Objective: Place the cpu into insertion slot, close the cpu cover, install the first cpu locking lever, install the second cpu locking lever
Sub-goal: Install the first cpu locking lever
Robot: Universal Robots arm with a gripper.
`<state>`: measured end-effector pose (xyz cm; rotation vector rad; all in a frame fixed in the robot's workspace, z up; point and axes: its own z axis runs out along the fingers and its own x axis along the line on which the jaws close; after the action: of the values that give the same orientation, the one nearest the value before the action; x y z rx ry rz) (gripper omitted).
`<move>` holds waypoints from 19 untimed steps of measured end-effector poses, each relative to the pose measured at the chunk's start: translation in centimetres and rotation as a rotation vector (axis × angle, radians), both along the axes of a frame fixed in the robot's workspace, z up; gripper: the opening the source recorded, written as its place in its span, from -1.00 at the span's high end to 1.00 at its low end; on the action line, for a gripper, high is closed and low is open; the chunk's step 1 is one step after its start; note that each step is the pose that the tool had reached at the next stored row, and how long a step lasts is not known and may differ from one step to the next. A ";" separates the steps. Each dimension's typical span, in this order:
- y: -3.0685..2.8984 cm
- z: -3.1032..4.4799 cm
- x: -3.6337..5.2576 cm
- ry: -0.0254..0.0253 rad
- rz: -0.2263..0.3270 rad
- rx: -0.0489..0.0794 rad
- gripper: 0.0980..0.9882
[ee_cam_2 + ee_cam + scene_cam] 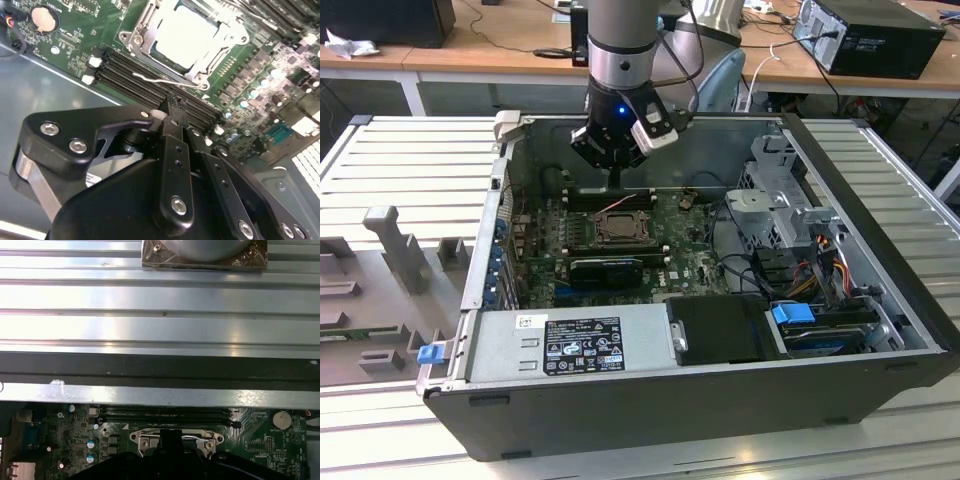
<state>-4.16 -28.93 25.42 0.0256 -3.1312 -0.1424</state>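
jaws (pixel 176 107) pinched narrow, carrying nothing | we are hovering over the memory slots (pixel 150 85) | cpu (pixel 185 35) is sitting in the insertion slot (pixel 619 229) just ahead of the fingertips | cpu cover (pixel 150 37) is lying down around it

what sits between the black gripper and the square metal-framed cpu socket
In the second wrist view, long black memory slots and a thin silver wire lever lie between the black gripper and the square metal-framed cpu socket.
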 end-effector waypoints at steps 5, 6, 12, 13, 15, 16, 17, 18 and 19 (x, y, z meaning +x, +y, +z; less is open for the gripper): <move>0.00 -0.56 0.26 0.0001 0.022 0.021 0.98; 0.08 -0.93 0.32 0.0002 0.037 0.021 0.98; 0.25 -1.88 0.84 -0.0025 0.065 0.020 0.98; 0.24 -1.90 0.84 -0.0091 0.066 0.019 0.98; 0.25 -1.96 0.85 -0.0258 0.066 0.019 0.98; 0.25 -2.01 0.85 -0.0316 0.066 0.019 0.98; 0.25 -2.10 0.85 -0.0353 0.066 0.019 0.98; 0.25 -2.25 0.85 -0.0357 0.066 0.019 0.98; 0.25 -2.50 0.89 -0.0359 0.066 0.019 0.98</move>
<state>-3.27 -28.68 22.92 0.1334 -3.1600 -0.1731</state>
